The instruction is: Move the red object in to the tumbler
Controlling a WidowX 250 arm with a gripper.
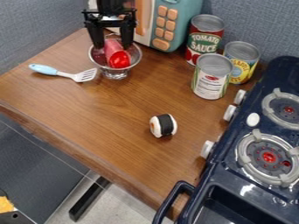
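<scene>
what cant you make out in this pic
All in camera view:
- Far rim of the tumbler, partly: behind the end effector
- Lower left of the yellow can: behind the front can
- Top of the microwave: cut off by top edge
- Right side of the stove: cut off by right edge

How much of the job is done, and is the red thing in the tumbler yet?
Nearly all of it, it seems: the red object already leans inside the tumbler. The gripper is right at its upper end, and I can't tell whether it has let go. What's left is probably just letting go, if it hasn't, and moving away from the tumbler.
</scene>
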